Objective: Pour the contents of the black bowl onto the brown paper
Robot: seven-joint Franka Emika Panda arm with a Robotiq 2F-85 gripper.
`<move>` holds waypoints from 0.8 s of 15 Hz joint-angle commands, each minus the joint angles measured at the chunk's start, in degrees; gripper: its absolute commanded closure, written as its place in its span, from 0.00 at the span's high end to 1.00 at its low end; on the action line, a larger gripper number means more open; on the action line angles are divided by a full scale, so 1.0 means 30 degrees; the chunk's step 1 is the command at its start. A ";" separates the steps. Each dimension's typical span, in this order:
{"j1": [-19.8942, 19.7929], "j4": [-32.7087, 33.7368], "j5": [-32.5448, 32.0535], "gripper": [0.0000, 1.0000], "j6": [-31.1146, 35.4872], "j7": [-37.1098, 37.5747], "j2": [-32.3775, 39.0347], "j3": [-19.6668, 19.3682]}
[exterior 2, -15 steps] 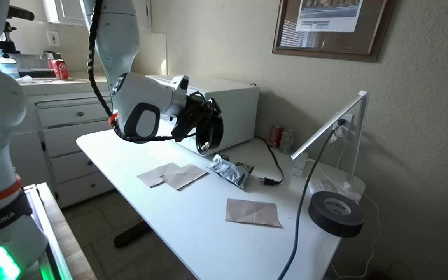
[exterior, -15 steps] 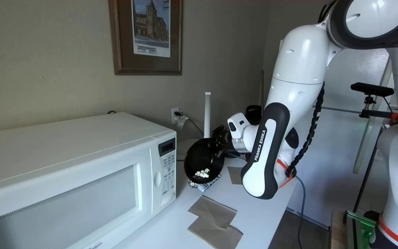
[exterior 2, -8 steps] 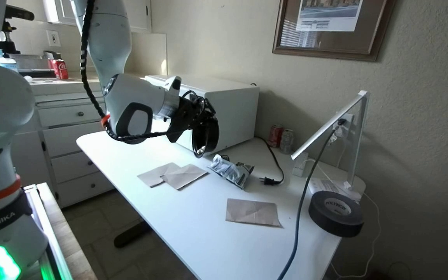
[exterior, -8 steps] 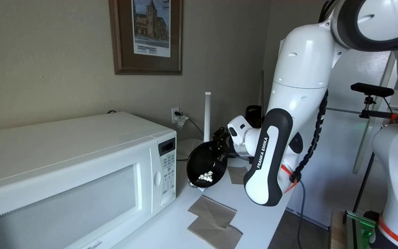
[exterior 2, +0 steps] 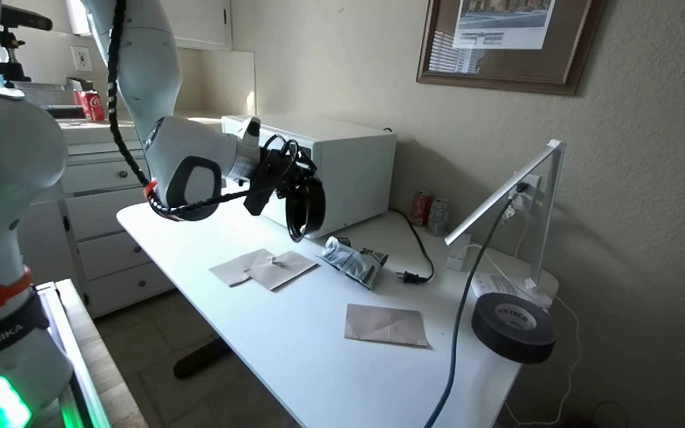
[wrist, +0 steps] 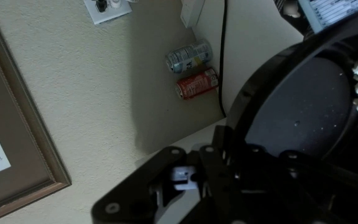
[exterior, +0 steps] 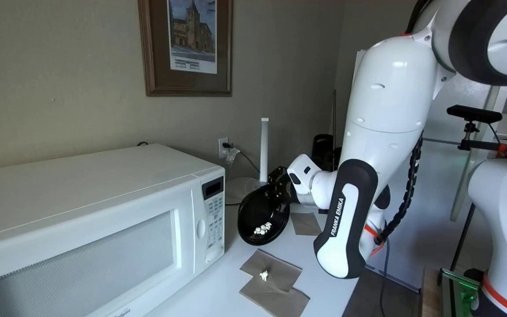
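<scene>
Above the worktop [exterior 2: 330, 356], near the microwave [exterior: 95, 189], I hold the bowl [exterior: 255, 212] tilted, popcorn [exterior: 262, 228] inside it.
My gripper [exterior: 273, 190] is clamped on its rim; one popcorn piece [exterior: 264, 275] lies on the brown paper [exterior: 277, 267], between the microwave and the worktop's robot-side edge.

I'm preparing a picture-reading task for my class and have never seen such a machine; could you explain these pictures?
The machine is a white robot arm, its pincer closed on a tilted black bowl. In the bowl is what looks like popcorn; one piece lies on the overlapping brown papers. The two exterior views look in from outside; the wrist view looks out from the arm's own wrist. On the white table also sit a microwave, a silvery packet, another brown paper and two cans.
</scene>
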 commanded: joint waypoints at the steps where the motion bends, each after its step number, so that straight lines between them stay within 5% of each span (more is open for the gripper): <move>1: 0.1283 -0.0105 0.1050 0.02 0.0333 0.1643 0.2756 -0.0503; 8: 0.2863 -0.0128 0.0862 0.02 0.0345 0.4791 0.5254 -0.1258; 9: 0.4345 0.0106 0.0879 0.02 0.0343 0.5637 0.6054 -0.2537; 10: 0.2869 -0.0089 0.0946 0.02 0.0321 0.5511 0.5707 -0.1096; 11: 0.2849 -0.0061 0.0962 0.02 0.0385 0.5660 0.5970 -0.0963; 12: 0.4770 -0.0067 0.0918 0.02 0.0386 0.6990 0.6729 -0.2541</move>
